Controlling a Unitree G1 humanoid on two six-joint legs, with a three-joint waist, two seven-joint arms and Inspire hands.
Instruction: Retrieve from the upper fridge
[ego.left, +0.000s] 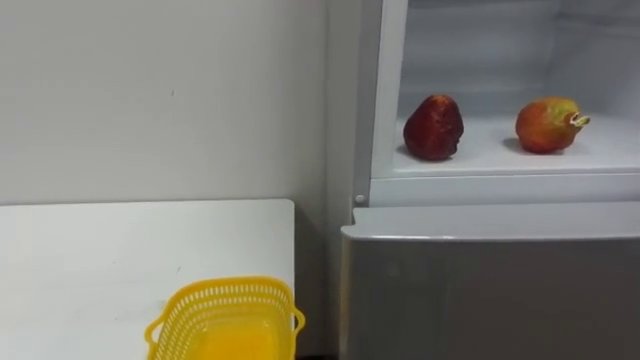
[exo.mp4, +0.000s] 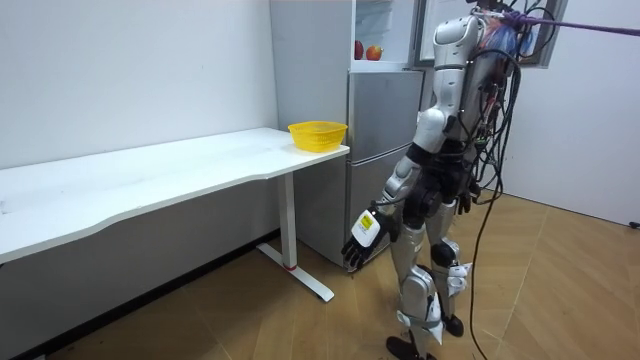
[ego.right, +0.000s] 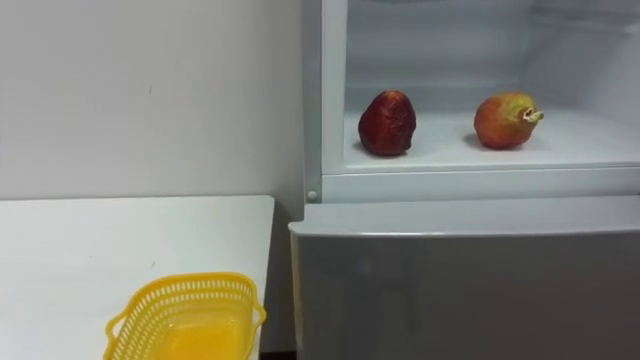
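Left hand (exo.mp4: 363, 236) is held low, fingers slack and empty; dark red rounded fruit (ego.left: 433, 127) on white fridge shelf (ego.left: 490, 157), upper right, should be approached level and wrapped mid-body.

A dark red rounded fruit (ego.left: 433, 127) and an orange-red fruit tinged yellow-green (ego.left: 547, 125) are shown against the white fridge shelf (ego.left: 490, 158). A yellow plastic basket (ego.left: 225, 318), patterned with small lattice holes, is seen on the white surface (ego.left: 90, 260); the lower fridge door (ego.left: 490, 295) is coloured grey.
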